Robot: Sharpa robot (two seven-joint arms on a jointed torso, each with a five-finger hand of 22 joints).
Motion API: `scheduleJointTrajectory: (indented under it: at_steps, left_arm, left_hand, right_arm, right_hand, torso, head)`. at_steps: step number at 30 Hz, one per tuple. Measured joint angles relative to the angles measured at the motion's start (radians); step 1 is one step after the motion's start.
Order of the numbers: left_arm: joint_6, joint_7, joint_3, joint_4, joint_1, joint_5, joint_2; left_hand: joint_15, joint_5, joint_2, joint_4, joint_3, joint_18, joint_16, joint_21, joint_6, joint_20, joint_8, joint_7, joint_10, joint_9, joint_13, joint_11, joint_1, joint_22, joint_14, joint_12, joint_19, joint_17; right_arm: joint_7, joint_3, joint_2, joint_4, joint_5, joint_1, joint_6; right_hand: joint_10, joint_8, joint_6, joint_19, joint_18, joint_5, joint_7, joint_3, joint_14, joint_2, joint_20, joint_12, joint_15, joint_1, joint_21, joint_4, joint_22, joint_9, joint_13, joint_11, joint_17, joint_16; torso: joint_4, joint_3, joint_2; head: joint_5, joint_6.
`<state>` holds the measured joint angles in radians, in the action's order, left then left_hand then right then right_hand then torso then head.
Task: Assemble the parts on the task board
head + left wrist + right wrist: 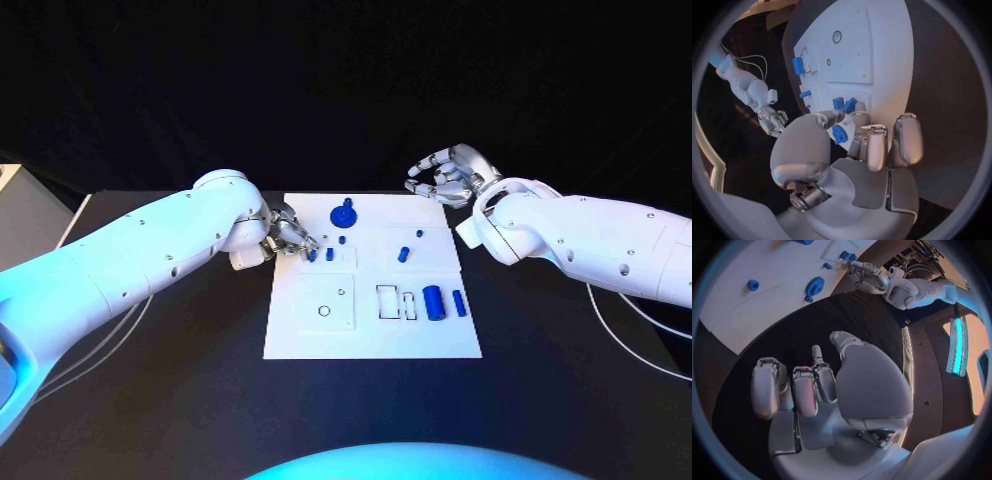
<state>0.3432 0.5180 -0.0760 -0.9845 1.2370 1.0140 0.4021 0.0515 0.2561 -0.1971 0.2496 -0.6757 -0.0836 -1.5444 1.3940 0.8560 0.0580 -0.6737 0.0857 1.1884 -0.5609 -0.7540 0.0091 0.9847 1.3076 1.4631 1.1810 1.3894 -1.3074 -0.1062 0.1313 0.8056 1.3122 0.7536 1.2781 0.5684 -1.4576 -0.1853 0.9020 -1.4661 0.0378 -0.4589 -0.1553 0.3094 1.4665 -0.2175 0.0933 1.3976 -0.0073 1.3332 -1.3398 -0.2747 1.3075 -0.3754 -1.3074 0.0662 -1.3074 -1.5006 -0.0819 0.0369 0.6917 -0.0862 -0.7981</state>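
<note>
The white task board (372, 330) lies in the middle of the black table. On its far part stand a round blue part with a knob (343, 213) and several small blue parts (404, 254). A thick blue cylinder (433, 298) and a slimmer one (459, 303) lie near the right edge. My left hand (289, 238) is at the board's left edge and pinches a small blue part (312, 254) between thumb and finger. The left wrist view shows that part (839, 134) between the fingertips (861, 120). My right hand (450, 175) hovers beyond the board's far right corner, fingers loosely bent and holding nothing (817, 385).
Outlined slots (392, 302) and a round recess (325, 310) mark the board's near half. Black table (188, 400) surrounds the board on all sides but the far one. A cable (635, 340) runs along the right arm.
</note>
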Motion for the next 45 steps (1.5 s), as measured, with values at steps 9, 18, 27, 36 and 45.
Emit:
scheduleJointTrajectory:
  at_steps: [9,18,27,36,45]
  left_arm:
    - [-0.009,0.0,0.0,-0.004,0.0,0.0,0.003]
    - [-0.013,0.0,0.0,-0.005,-0.001,0.0,0.005]
    - [-0.015,0.001,0.0,-0.005,-0.001,0.0,0.006]
    - [-0.021,0.001,0.0,0.002,-0.001,0.0,0.0]
    - [-0.025,0.001,0.0,0.016,0.001,0.011,-0.01]
  left_hand:
    - [0.0,0.0,0.007,0.008,0.008,0.0,0.0,0.0,0.0,0.0,0.0,0.0,0.0,0.002,0.0,0.0,-0.007,0.0,0.0,0.0,0.0,0.0]
    - [0.0,0.0,0.007,0.011,0.011,0.0,0.0,0.0,0.0,0.0,0.0,0.0,0.0,0.002,0.0,0.0,-0.007,0.0,0.0,0.0,0.0,0.0]
    - [0.0,0.0,0.007,0.016,0.016,0.0,0.0,0.0,0.0,0.0,0.0,0.0,0.0,0.002,0.0,0.0,-0.007,0.0,0.0,0.0,0.0,0.0]
    - [0.0,0.0,0.007,0.019,0.028,0.0,0.0,0.0,0.0,0.0,0.004,0.0,0.0,0.004,0.0,0.0,-0.007,0.0,0.0,0.0,0.0,0.0]
    - [0.0,0.0,0.003,0.017,0.04,0.0,0.0,0.0,0.0,0.0,0.004,0.0,-0.004,0.004,0.002,0.004,-0.003,0.0,0.0,0.0,0.0,0.0]
  right_arm:
    - [0.0,0.0,0.0,0.0,0.004,0.0,0.0]
    - [0.0,0.0,0.0,-0.001,0.005,0.0,0.0]
    - [0.0,0.0,0.0,-0.001,0.006,0.0,0.0]
    - [0.0,0.0,-0.001,-0.001,0.007,0.0,0.0]
    - [0.0,0.0,-0.001,-0.001,0.007,0.0,0.0]
  right_hand:
    - [0.0,0.0,0.0,0.0,0.0,0.0,0.0,0.007,0.0,0.0,0.0,0.0,0.0,0.0,0.0,0.001,0.0,-0.003,0.0,0.0,0.0,0.0]
    - [0.0,0.0,0.0,0.0,0.0,0.0,0.0,0.007,0.0,0.0,0.0,0.0,0.0,0.0,0.0,0.001,0.0,-0.003,0.0,0.0,0.0,0.0]
    - [0.0,0.0,0.0,0.0,0.0,0.0,0.0,0.007,0.0,0.0,0.0,0.0,0.0,0.0,0.0,0.001,0.0,-0.002,-0.001,0.0,0.0,0.0]
    - [0.0,0.0,0.0,0.0,0.0,0.0,0.0,0.007,0.0,0.0,0.0,0.0,0.0,0.0,0.0,0.001,0.0,-0.002,-0.001,0.0,0.0,0.0]
    - [0.0,0.0,0.0,0.0,0.0,0.0,0.0,0.007,0.0,0.0,0.0,0.0,0.0,0.0,0.0,0.001,0.001,-0.002,0.0,0.0,0.0,0.0]
  torso:
    - [-0.0002,0.0002,0.0]
    - [-0.0006,0.0001,0.0]
    - [-0.0005,-0.0002,-0.001]
    - [-0.0007,-0.0006,-0.001]
    - [0.0011,-0.0017,0.001]
  head:
    - [-0.002,-0.001]
    - [-0.002,-0.003]
    - [-0.002,-0.004]
    - [-0.001,-0.002]
    - [0.0,0.001]
